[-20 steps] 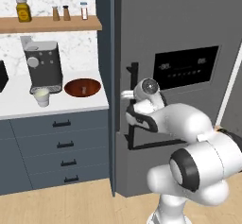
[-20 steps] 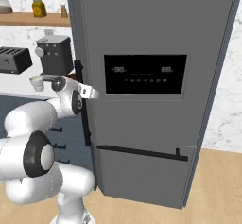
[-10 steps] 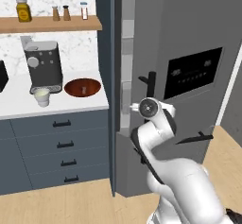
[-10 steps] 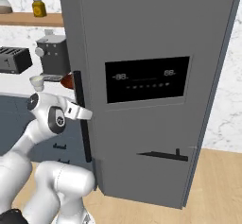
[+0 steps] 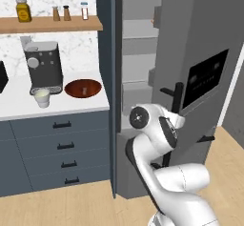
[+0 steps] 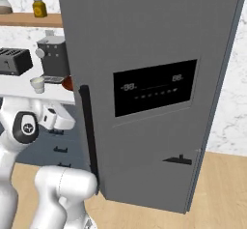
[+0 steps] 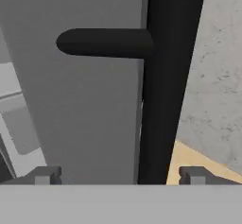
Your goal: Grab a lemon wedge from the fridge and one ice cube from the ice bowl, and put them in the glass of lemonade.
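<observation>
The fridge [image 5: 143, 53] stands with its door [image 6: 154, 39] swung partly open, and grey inner shelves show in the left base view. My gripper [image 7: 120, 176] is open, its fingertips [image 7: 45, 175] spread wide on either side of the long black door handle [image 7: 160, 100] without touching it. The handle also shows as a black handle [image 5: 177, 101] just past my arm [image 5: 152, 125]. The glass of lemonade [image 5: 42, 97] stands on the counter by the reddish-brown ice bowl [image 5: 83, 87]. The lemon wedge is hidden, and the ice cube is too small to make out.
A coffee machine [image 5: 43, 67] stands behind the glass, and a toaster [image 6: 12, 61] sits further left. A wooden shelf [image 5: 50, 24] above carries jars and shakers. Dark blue-grey drawers [image 5: 62, 146] run under the counter. The open door's black display panel [image 6: 154, 85] faces right.
The fridge door has swung further open toward the right. My fingers have opened and let go of the door handle, and the arm has folded lower beside the door.
</observation>
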{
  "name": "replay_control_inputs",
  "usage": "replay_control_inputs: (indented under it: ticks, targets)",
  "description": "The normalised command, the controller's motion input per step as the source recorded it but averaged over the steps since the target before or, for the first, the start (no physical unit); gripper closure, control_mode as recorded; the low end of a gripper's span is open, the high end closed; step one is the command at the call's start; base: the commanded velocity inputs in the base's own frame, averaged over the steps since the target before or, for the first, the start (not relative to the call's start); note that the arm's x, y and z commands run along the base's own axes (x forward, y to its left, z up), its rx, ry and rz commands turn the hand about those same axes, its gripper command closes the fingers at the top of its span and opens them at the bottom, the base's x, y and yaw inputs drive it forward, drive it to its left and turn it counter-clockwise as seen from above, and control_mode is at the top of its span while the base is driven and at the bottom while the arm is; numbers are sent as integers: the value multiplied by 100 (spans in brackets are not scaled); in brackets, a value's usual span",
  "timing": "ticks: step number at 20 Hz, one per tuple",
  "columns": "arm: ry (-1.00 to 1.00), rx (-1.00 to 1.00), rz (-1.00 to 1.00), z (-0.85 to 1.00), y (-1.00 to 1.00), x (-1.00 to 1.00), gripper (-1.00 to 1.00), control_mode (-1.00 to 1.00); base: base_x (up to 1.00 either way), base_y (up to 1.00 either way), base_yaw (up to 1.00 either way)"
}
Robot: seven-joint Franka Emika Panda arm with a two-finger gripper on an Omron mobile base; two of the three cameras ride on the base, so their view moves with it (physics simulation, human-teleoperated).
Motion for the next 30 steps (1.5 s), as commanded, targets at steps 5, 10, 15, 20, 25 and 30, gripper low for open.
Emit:
replay_control_inputs:
  ticks: [5,10,15,20,25,30]
  targets:
    - [-1,-17,-40,57,88,-3,-100,-100,0,0,0]
    - [11,-11,-62,1,-13,45,-100,-100,0,0,0]
    - [14,0,-51,0,-85,52,-100,-100,0,0,0]
    - [5,0,-34,0,-83,40,-100,-100,0,0,0]
    - [-1,0,-13,-3,-99,2,-100,-100,0,0,0]
    - [-7,1,-3,-1,-100,-36,-100,-100,0,0,0]
